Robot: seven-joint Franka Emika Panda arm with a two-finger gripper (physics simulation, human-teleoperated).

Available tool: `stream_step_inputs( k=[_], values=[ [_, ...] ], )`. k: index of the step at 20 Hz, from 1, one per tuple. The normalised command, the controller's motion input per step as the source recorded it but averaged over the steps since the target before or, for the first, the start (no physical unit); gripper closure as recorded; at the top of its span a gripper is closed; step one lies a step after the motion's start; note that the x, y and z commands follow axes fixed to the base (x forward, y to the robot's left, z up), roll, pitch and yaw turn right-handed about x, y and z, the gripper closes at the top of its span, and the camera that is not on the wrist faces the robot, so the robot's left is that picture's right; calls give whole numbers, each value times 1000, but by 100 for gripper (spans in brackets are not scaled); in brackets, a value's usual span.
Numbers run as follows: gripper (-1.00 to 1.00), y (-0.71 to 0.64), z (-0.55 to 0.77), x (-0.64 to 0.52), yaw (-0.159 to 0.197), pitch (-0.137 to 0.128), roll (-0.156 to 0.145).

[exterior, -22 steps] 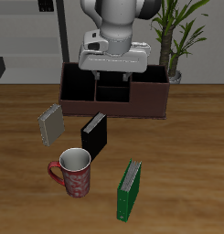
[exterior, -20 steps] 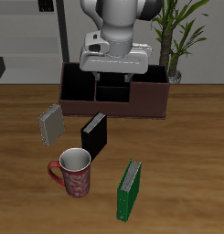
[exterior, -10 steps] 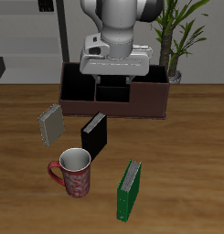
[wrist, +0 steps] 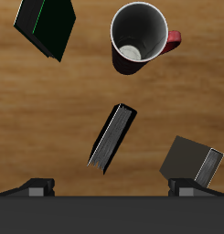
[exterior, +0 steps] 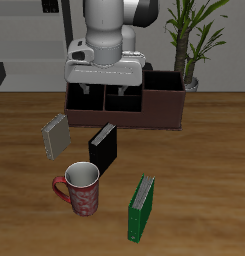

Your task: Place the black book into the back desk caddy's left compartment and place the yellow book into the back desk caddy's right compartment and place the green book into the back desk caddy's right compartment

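Observation:
The black book (exterior: 102, 147) stands upright in the middle of the table, in front of the back desk caddy (exterior: 160, 110); the wrist view shows the black book (wrist: 112, 138) from above. The yellow book (exterior: 56, 136), grey-tan, leans beside it, and is also in the wrist view (wrist: 190, 163). The green book (exterior: 141, 208) stands nearer the table's front edge and also shows in the wrist view (wrist: 47, 25). My gripper (exterior: 105, 92) hangs open and empty high in front of the caddy, away from all three books. Its fingertips (wrist: 38, 186) frame the black book from above.
A red patterned mug (exterior: 80, 188) stands near the front edge, between the yellow and green books, and also shows as the mug (wrist: 141, 35). A potted plant (exterior: 189, 40) rises behind the caddy's far end. My arm hides part of the caddy.
My gripper has slid sideways along the caddy toward the yellow book's side. The books and the mug have not moved.

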Motion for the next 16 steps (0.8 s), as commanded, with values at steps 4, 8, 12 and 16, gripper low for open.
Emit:
stream_step_inputs(
  k=[4, 8, 12, 16],
  values=[
    [-100, -338, -80, 193, -29, -33, -54],
    [-100, -70, -128, 125, -36, -49, -11],
    [-100, -51, -292, 193, -79, -30, 32],
    [-100, -33, -426, 127, -28, -14, -29]
  ],
)
